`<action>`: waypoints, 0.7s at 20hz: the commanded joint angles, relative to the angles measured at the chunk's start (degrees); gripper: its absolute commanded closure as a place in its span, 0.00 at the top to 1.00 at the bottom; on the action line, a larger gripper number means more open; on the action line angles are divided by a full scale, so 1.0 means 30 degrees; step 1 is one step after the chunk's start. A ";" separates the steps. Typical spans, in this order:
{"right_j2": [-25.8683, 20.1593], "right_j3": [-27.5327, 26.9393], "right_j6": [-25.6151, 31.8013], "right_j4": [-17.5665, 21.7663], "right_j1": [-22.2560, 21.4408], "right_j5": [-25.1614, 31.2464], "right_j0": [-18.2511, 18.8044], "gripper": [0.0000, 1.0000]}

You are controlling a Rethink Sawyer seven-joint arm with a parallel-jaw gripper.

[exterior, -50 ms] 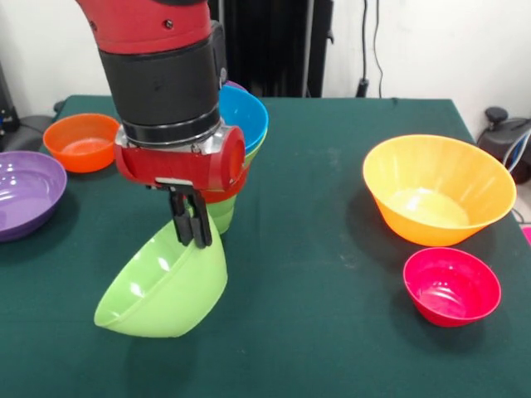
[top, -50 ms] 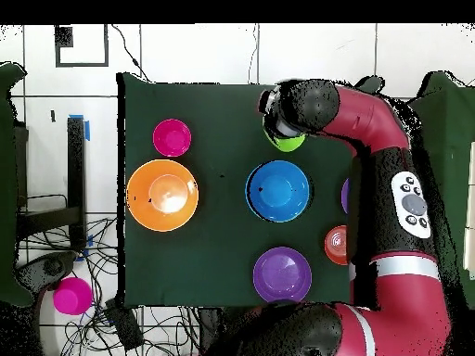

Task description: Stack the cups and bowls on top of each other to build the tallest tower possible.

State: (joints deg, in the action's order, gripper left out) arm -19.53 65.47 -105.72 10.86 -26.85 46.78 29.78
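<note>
End effector [exterior, -50 ms: 192, 224] is closed on the rim of a lime-green bowl [exterior, -50 ms: 163, 286], which we see tilted, just in front of the tower [exterior, -50 ms: 241, 133] on the green counter [exterior, -50 ms: 315, 274].

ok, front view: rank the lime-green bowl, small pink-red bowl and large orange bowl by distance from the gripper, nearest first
1. Lime-green bowl: gripper is shut on its rim, tilted, picture's left.
2. Small pink-red bowl: right, near edge.
3. Large orange bowl: right, behind the pink-red; close call between 2 and 3.
</note>
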 commanded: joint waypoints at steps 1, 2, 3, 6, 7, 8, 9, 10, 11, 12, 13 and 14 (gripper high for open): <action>-0.1718 0.2193 0.1358 0.0349 0.1005 -0.1791 -0.0162 0.00; -0.1655 0.2336 0.1128 0.0330 0.0886 -0.1877 -0.0245 0.00; -0.1590 0.2416 0.0984 0.0315 0.0754 -0.1853 -0.0340 0.00; -0.1235 0.2086 0.1340 0.0455 -0.0116 -0.0632 -0.0603 0.00; -0.1230 0.1869 0.1612 0.0374 -0.0650 0.0077 -0.0579 0.00; -0.1225 0.1653 0.1884 0.0293 -0.1185 0.0786 -0.0555 0.00; -0.1220 0.1436 0.2155 0.0212 -0.1719 0.1496 -0.0531 0.00; -0.1180 0.1134 0.2377 0.0162 -0.2200 0.2301 -0.0538 0.00; -0.1140 0.0831 0.2600 0.0113 -0.2682 0.3106 -0.0546 0.00; -0.1041 0.0641 0.2688 0.0089 -0.3116 0.3944 -0.0599 0.00; -0.0944 0.0541 0.2625 0.0054 -0.3475 0.4642 -0.0655 0.00; -0.0847 0.0442 0.2563 0.0019 -0.3834 0.5340 -0.0712 0.00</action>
State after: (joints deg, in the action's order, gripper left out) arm -19.74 67.64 -105.72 10.87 -30.71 50.45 29.37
